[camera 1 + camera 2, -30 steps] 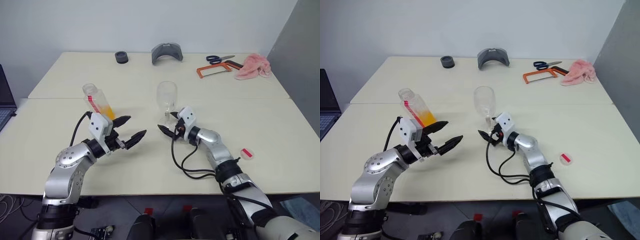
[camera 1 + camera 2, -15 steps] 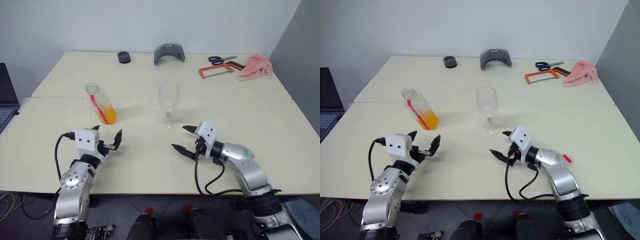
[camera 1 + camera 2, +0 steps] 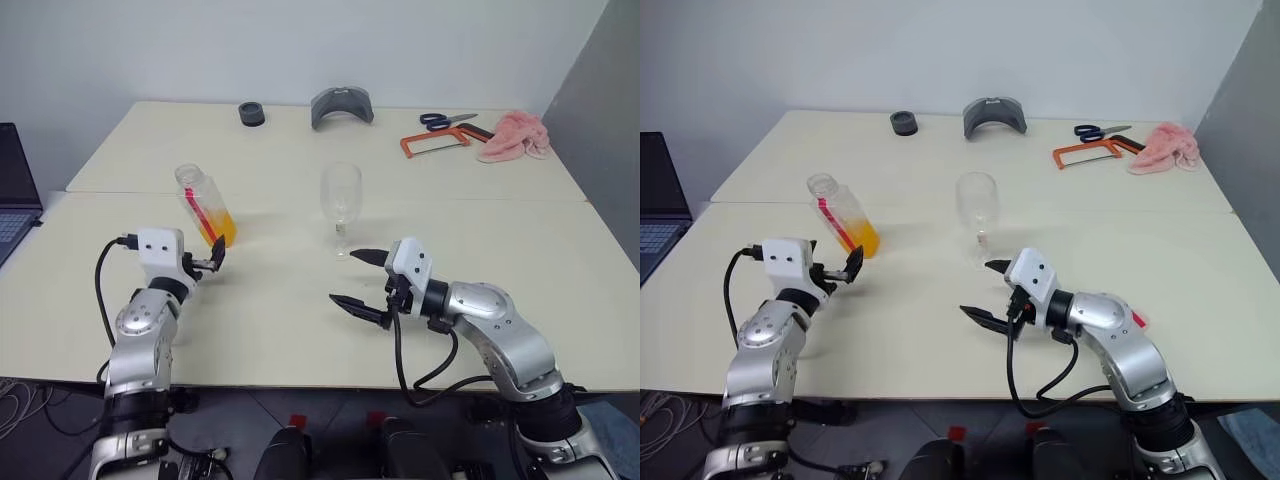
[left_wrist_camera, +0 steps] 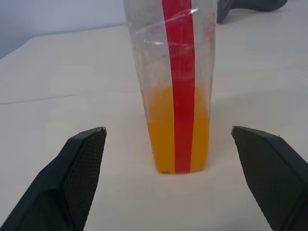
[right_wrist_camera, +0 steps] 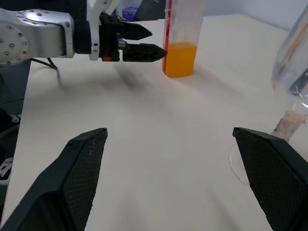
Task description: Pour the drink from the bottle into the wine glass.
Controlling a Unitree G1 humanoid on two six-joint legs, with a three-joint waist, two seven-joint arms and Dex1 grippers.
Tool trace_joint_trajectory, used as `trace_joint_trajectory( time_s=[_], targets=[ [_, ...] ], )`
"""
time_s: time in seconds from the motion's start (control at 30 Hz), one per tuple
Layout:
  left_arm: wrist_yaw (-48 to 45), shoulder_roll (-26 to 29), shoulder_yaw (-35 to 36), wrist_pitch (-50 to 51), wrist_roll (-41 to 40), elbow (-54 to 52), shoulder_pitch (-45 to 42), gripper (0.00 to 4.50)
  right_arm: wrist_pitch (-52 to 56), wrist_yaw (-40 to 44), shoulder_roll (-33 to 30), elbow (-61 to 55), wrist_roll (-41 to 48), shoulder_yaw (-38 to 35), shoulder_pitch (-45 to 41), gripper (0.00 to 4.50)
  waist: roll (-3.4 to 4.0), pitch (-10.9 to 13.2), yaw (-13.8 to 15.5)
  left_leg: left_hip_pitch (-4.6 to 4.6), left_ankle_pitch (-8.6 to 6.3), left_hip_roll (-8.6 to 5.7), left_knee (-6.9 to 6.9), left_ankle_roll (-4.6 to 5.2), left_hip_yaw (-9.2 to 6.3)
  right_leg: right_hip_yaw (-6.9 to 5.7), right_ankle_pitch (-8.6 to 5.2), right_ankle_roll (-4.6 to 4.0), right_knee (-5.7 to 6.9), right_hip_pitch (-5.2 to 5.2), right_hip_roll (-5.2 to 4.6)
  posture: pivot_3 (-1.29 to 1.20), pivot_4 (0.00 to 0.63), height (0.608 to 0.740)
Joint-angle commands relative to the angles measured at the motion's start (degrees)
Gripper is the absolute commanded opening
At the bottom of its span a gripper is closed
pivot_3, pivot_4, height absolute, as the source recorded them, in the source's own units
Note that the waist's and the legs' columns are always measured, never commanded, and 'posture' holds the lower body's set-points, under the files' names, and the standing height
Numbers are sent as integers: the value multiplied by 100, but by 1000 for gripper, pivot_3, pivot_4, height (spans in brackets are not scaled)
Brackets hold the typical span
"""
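Observation:
The bottle stands on the table at the left, clear with a red label strip, and no cap shows on its neck. The orange drink fills its lower part. The wine glass stands upright near the table's middle. My left gripper is open and points at the bottle from just in front, with its fingers apart on either side and not touching. My right gripper is open too, a short way in front of the glass's foot and clear of it.
Along the far edge lie a black round piece, a grey curved object, scissors, an orange hacksaw frame and a pink cloth. A laptop sits at the left edge.
My left gripper has swung left and now faces the bottle. My right gripper has drawn back from the glass's foot toward me. Both stayed open; the view also shifted.

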Motion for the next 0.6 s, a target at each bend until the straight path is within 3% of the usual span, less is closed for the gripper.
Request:
trace_joint_trajectory(
  time_s=[0.03, 0.37, 0.6],
  targets=[
    [-16, 132, 38, -271, 83, 257, -257, 4500, -7, 24, -26, -280, 145, 28, -160, 4458, 0, 0, 0, 0, 0, 1, 0, 0, 0, 0, 0, 0, -1, 0, 0, 0, 150, 740],
    [-265, 267, 1, -678, 89, 1187, -982, 4500, 45, 171, 23, -406, 744, -97, -410, 4458, -4, 2, 9, -3, 0, 1, 0, 0, -4, -3, 0, 0, -3, -1, -1, 0, 150, 740],
    [-527, 332, -36, -889, 102, 1776, -1412, 4500, -181, 262, -190, -316, 612, 35, -494, 4458, -5, 2, 17, -4, 0, -2, 0, 0, -4, -4, 0, 0, -3, -2, -1, 0, 150, 740]
  ],
)
